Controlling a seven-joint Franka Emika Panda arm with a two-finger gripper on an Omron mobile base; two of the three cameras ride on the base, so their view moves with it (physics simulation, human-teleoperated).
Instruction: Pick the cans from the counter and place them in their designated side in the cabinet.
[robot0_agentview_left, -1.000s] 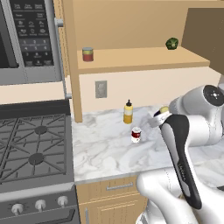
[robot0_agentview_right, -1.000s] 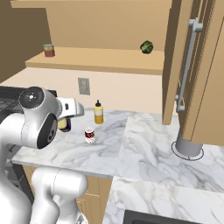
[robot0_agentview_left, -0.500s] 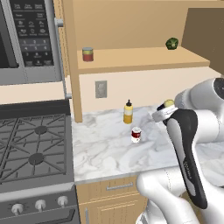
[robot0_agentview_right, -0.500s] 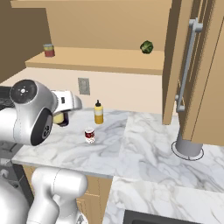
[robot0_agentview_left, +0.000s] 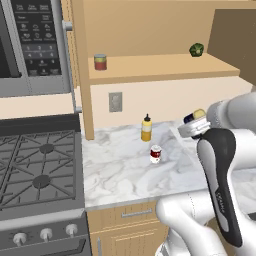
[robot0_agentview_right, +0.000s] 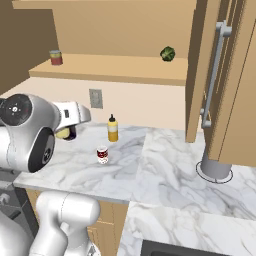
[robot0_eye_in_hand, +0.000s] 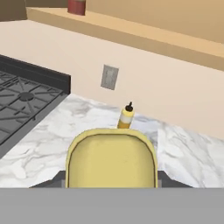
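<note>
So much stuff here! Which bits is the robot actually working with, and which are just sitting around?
Part of the job:
- dark blue tin, held in the gripper
- red-and-white can on the counter
- cabinet shelf

Just sitting around:
- yellow squeeze bottle
- red can on the shelf
- green object
- stove
- microwave

Beige wall w/ outlet (robot0_agentview_left: 115, 102), grey microwave (robot0_agentview_left: 30, 47), black stove (robot0_agentview_left: 37, 170)

Arm shell (robot0_agentview_left: 200, 220): you saw glossy white, rounded segments.
Forearm link (robot0_agentview_left: 222, 185): it was dark grey and long, with small pale lettering you could not read.
Joint cap (robot0_agentview_right: 16, 108): you saw a dark round disc with tiny pale marks.
Wrist block (robot0_agentview_right: 70, 112): it was white and boxy.
</note>
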